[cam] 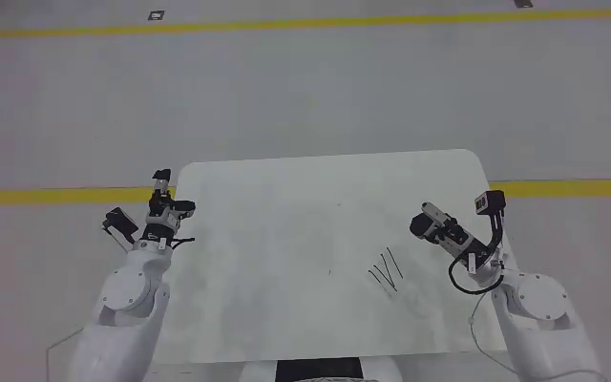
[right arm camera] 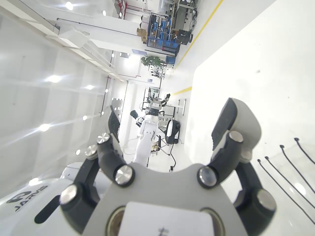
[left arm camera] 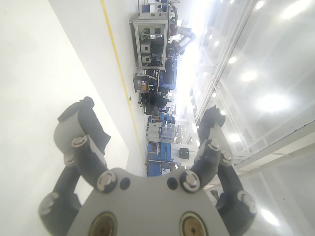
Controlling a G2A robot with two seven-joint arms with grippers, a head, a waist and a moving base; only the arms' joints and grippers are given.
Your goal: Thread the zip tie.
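- top view: a white table bears a small bunch of thin black zip ties, lying flat and loose on the table's near right part, close together and roughly side by side.
- top view: the left claw sits at the table's left edge, toward the far corner and well apart from the zip ties.
- top view: the right claw sits above the table's right side, near the right edge, with the zip ties on the table just beyond it toward the table's middle.
- left wrist view: the left claw has its two dark fingers spread wide with nothing between them; the table's white top runs along one side of it.
- right wrist view: the right claw is also spread wide and holds nothing.
- right wrist view: four zip ties lie on the table beside one finger, not touching it, their small square heads all at the same end.
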